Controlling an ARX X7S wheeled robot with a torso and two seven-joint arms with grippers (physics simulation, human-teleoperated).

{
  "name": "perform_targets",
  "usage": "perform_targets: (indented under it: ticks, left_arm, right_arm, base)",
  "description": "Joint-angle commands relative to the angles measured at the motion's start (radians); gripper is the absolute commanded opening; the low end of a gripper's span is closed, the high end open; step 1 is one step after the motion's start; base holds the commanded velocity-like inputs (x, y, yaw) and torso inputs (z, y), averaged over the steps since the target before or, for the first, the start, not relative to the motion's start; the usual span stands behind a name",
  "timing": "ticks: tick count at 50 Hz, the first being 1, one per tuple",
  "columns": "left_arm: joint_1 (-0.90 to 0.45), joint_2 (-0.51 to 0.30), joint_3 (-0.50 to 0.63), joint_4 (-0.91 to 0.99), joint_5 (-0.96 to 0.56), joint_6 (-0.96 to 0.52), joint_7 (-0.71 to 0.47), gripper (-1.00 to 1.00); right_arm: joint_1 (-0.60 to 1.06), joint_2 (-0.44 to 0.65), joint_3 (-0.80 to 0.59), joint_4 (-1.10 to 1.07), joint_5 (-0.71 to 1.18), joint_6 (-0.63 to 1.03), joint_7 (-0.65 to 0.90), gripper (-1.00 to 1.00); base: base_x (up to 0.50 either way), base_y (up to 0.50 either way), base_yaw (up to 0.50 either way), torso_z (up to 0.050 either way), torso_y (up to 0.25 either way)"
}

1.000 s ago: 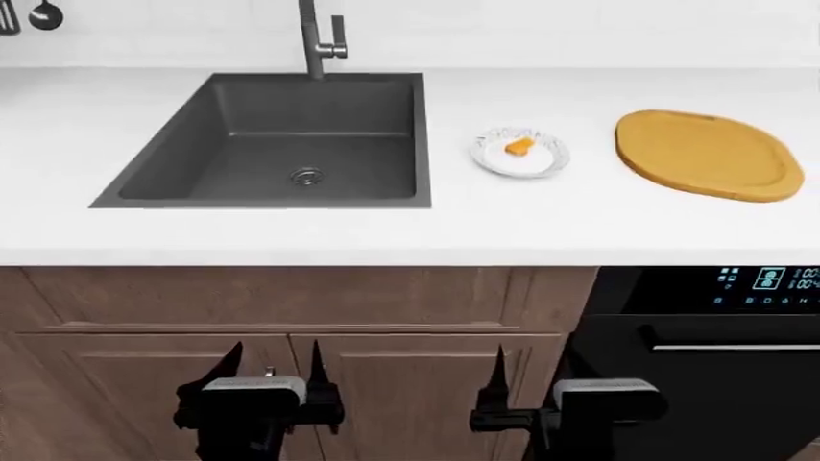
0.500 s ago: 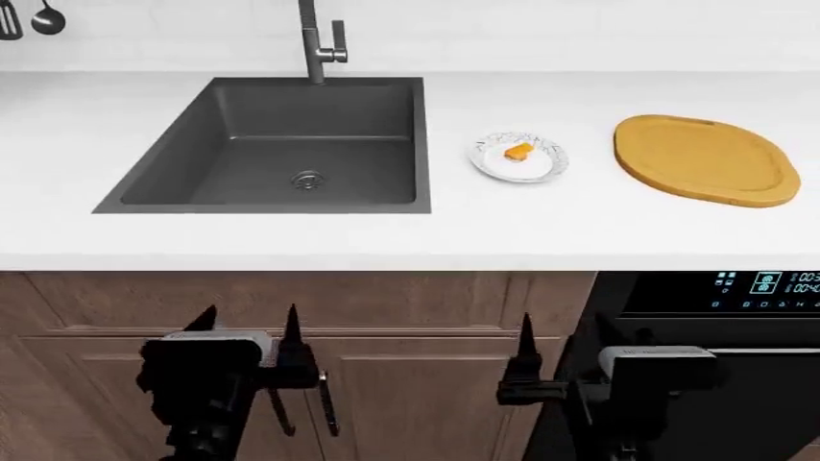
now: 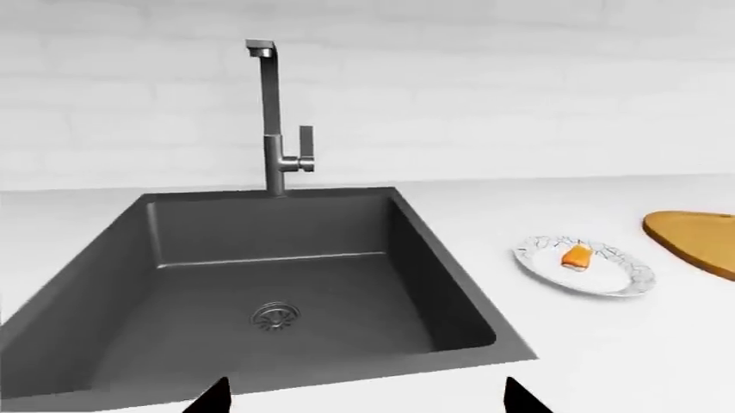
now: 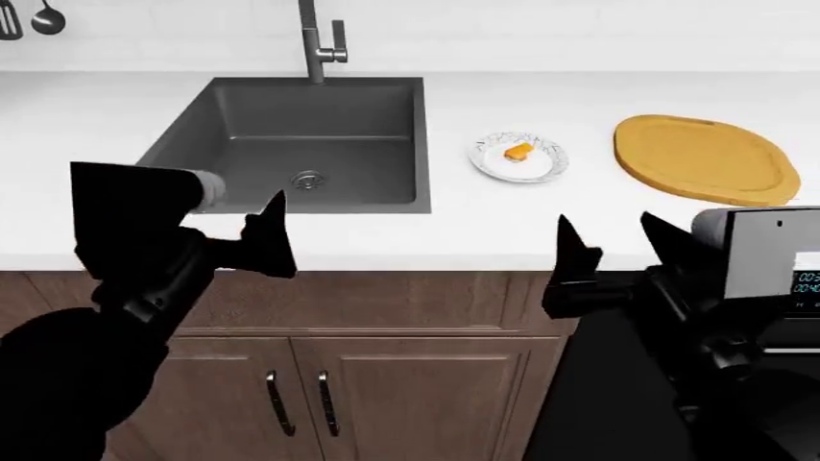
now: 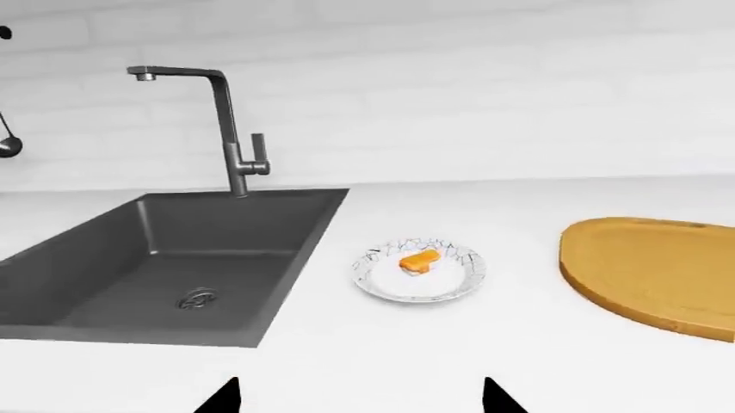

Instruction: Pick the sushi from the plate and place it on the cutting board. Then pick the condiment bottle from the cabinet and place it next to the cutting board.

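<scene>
Both claws hover at the counter's front edge, spread wide and empty. The right claw point(image 4: 617, 252) faces the plate point(image 5: 457, 288), whose sushi point(image 5: 418, 261) lies ahead, well apart, leaving approach room. Cutting board point(image 4: 702, 158) sits beyond-right. The left claw point(image 4: 244, 245) fronts the sink point(image 4: 244, 115).

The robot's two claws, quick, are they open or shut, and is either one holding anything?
Left gripper: open, holding nothing.
Right gripper: open, holding nothing. The sushi sits on the plate.
</scene>
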Motion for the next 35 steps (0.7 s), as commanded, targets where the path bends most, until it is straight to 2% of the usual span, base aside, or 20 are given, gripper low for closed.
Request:
perform_targets:
  ticks: [1, 4, 8, 16, 27, 35]
  left_arm:
    - [-0.291, -0.026, -0.008, -0.055, -0.117, -0.263, -0.006, 1.0]
    - [-0.369, -0.013, -0.006, -0.113, -0.143, -0.31, 0.002, 1.0]
    - [-0.465, -0.009, 0.002, -0.19, -0.188, -0.355, -0.002, 1.0]
    - [-0.562, -0.079, 0.098, -0.289, -0.337, -0.354, -0.116, 1.0]
    - [-0.595, -0.106, 0.137, -0.333, -0.414, -0.34, -0.178, 1.0]
    - [-0.697, -0.122, 0.206, -0.422, -0.393, -0.306, -0.163, 1.0]
  right_arm:
    - [0.316, 0.11, 0.055, 0.097, 0.522, 0.27, 0.344, 1.0]
    - [0.39, 0.141, -0.002, 0.18, 0.641, 0.265, 0.453, 1.0]
    - [0.472, 0.171, -0.08, 0.267, 0.713, 0.256, 0.525, 1.0]
    - [0.56, 0.195, -0.174, 0.374, 0.806, 0.23, 0.606, 1.0]
    - [0.565, 0.232, -0.214, 0.393, 0.886, 0.197, 0.665, 1.0]
    - [0.627, 0.244, -0.274, 0.441, 0.923, 0.19, 0.699, 1.0]
  base:
    - [0.0, 0.0, 0.0, 0.05, 0.041]
    - [0.0, 0.0, 0.0, 0.05, 0.04]
    - [0.0, 0.0, 0.0, 0.05, 0.04]
    - [0.0, -0.04, 0.0, 0.031, 0.011]
    - [0.05, -0.5, 0.0, 0.0, 0.0]
    - [0.08, -0.5, 0.0, 0.0, 0.0]
